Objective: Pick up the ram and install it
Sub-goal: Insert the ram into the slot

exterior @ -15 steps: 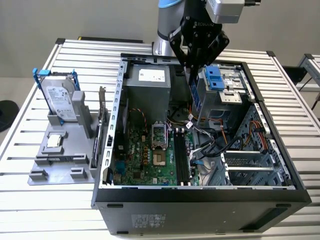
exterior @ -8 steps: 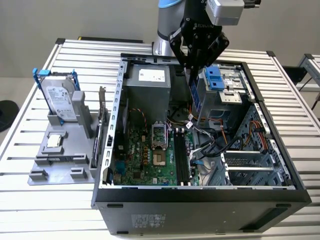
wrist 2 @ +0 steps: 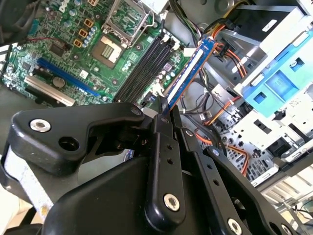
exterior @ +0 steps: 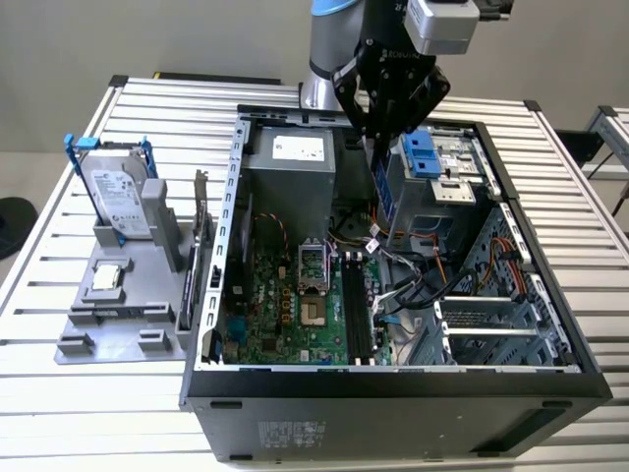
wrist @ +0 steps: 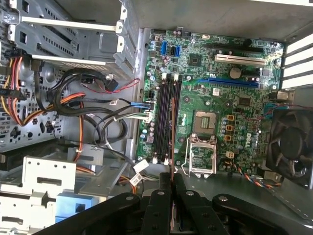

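Jaws closed tight, our gripper pinches one end of the ram, holding it above the open computer case. Beyond it lie the black memory slots on the green motherboard.

- The thin blue circuit-board ram stick has its near end hidden between the black gripper fingers in the second wrist view.
- The grey robot arm is cut off by the exterior view's upper edge.

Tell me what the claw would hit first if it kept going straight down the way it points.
Probably the black memory slots on the motherboard: the claw, shut on the ram, points toward them, though depth is unclear.
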